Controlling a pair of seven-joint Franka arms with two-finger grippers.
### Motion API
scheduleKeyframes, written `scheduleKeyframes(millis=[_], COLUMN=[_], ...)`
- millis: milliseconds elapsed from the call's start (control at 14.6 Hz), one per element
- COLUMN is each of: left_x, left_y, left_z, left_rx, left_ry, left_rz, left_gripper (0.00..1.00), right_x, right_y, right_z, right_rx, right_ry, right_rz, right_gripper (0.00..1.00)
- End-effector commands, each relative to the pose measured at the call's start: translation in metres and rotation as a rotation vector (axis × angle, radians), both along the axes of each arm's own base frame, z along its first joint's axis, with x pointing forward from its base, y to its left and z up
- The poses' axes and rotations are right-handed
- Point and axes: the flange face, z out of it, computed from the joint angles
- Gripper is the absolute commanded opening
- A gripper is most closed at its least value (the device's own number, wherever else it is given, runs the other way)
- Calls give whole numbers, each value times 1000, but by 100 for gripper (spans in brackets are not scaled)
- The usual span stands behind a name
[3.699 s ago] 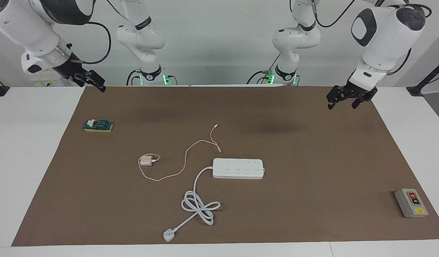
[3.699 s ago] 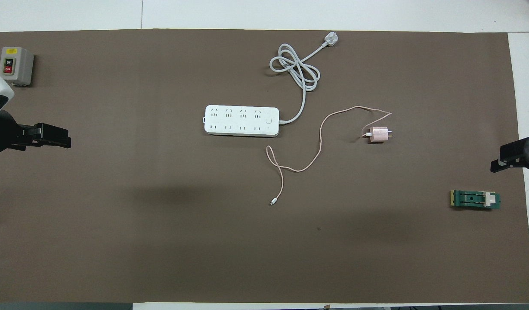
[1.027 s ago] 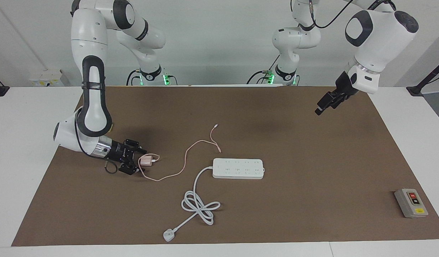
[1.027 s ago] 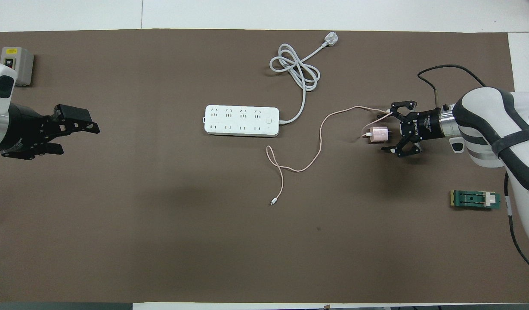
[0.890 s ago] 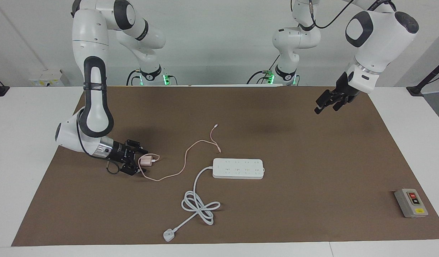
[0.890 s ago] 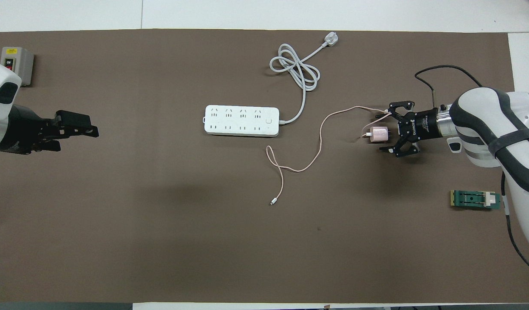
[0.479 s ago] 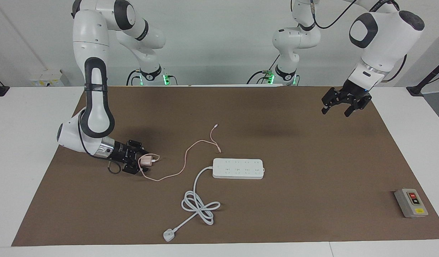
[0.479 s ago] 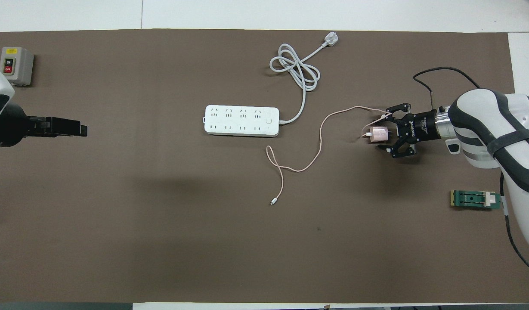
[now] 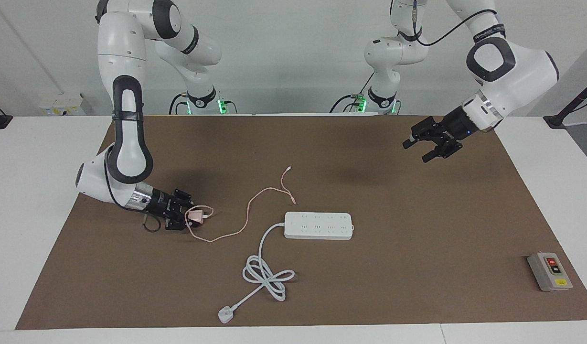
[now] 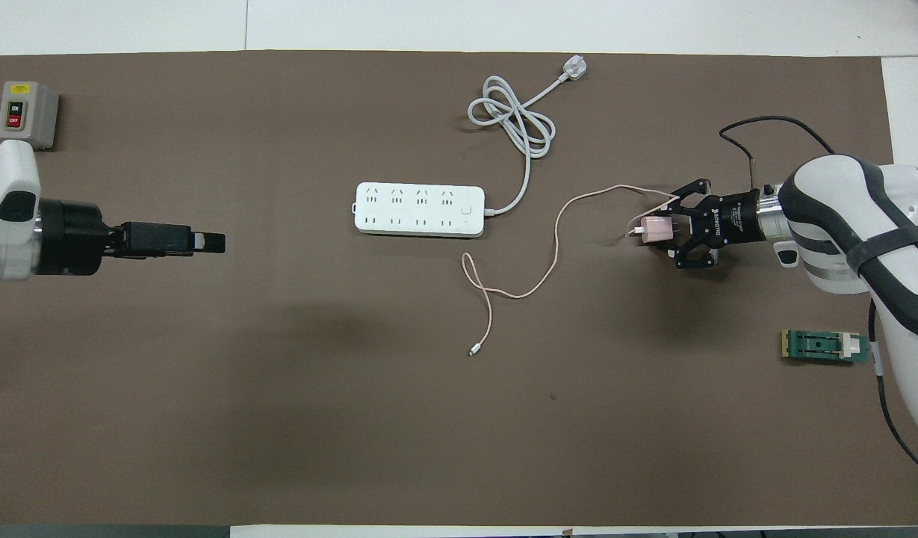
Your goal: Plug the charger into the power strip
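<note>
Brown-matted table [image 9: 417,267]; right hand [image 9: 187,216] has closed on the charger [image 9: 195,215], grasp step in hand; next calls for lifting it to the power strip [image 9: 318,225]; left hand [image 9: 424,143] hangs wide open.

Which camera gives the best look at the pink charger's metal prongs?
The overhead view: the charger lies side-on between the right gripper's fingers, prongs pointing into the gripper. The facing view shows only its pink body; the fingers hide the prongs.
</note>
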Motion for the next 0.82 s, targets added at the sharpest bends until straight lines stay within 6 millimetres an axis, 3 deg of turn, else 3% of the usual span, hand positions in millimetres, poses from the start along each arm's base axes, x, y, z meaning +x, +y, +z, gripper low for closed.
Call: scheduleKeyframes(millis=[0,274,342,548,685,753], left_x=[-7,-18,-14,-1,11,17], left_y=[-45,-100,-105,-113,-128,-132], left_z=[-21,-43,-60,-85,-126,-124], left_rx=[-163,-379,-436,-548,-695,-722], left_ry=[49,36,56,91,85,62], left_rz=[-21,-59,-39,-10,-65,-75], left_gripper=[100,99,99,97,93,92], right_x=[-1,9,9,5,0,-4], right_y=[6,60,73,118,157,173], right_z=[-3,49,62,106,135,146], right_rx=[-10,19,17,19,16,16], right_ry=[-13,47,47,25,44,46], right_rz=[-12,-21,-17,17,2,3], right_gripper=[0,0,0,0,0,0])
